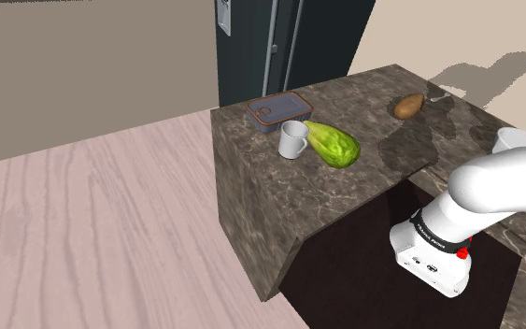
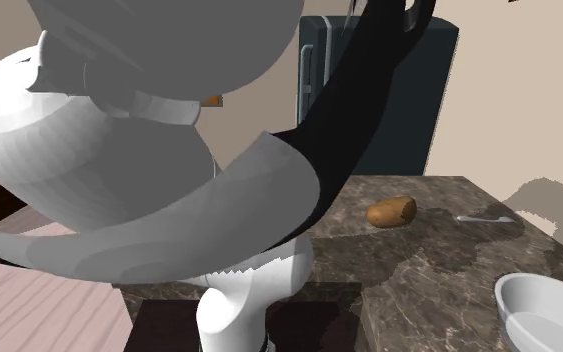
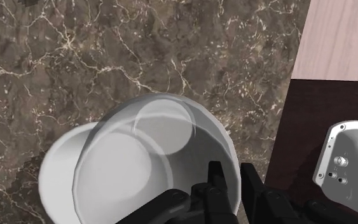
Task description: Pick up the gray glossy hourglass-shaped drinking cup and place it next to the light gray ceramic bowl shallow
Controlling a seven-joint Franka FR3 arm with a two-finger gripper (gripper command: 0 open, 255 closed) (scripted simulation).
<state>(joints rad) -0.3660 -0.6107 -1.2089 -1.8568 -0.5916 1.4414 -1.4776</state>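
Note:
A pale grey glossy cup [image 3: 171, 153] with a wide mouth and a small round bottom hangs well above the dark marble counter [image 3: 75, 57]. My gripper [image 3: 233, 188] is shut on the cup's wall, one finger inside the rim and one outside. Beneath and beside the cup, partly covered by it, lies the shallow light grey bowl [image 3: 60, 172]. The same bowl [image 2: 544, 305] sits near the counter's front right corner in the second exterior view. In the shoulder view the bowl [image 1: 513, 138] peeks out behind my white arm [image 1: 494, 187].
Further along the counter [image 1: 270, 206] are a white handled mug [image 1: 293, 140], a green gourd [image 1: 334, 143], a flat lidded container [image 1: 275, 110] and a potato [image 1: 407, 106]. A utensil [image 2: 486, 218] lies beyond the potato [image 2: 391, 211]. A dark fridge [image 1: 279, 37] stands behind.

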